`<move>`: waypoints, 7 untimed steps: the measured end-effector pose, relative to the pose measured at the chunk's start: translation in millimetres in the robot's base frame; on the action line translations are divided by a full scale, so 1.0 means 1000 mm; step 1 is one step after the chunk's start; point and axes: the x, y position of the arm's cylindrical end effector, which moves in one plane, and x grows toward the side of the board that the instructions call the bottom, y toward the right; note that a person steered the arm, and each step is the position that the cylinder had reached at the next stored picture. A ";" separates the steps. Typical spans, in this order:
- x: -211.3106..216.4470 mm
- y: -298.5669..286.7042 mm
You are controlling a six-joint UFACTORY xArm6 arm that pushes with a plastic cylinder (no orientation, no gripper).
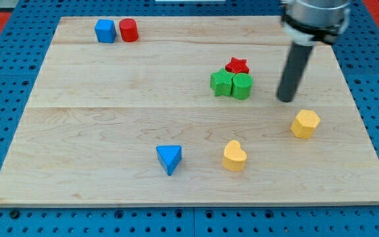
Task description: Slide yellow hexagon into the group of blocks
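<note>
On the wooden board (110, 92), no containers, just loose blocks. Yellow hexagon (305, 124) sits at the view's right, just below and right of my tip (285, 99), close but apart. No fingers to speak of: a bare rod, upright, grasping nothing, descending from the view's top right. Left of my tip, the cluster: red star (237, 65), green star-shaped block (222, 83), green cylinder (242, 86), touching. Yellow heart (234, 156) and blue triangle (169, 158) lie lower; blue cube (105, 31) and red cylinder (128, 30) top left.
</note>
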 end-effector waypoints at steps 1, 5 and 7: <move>0.033 0.059; 0.076 -0.093; 0.117 -0.007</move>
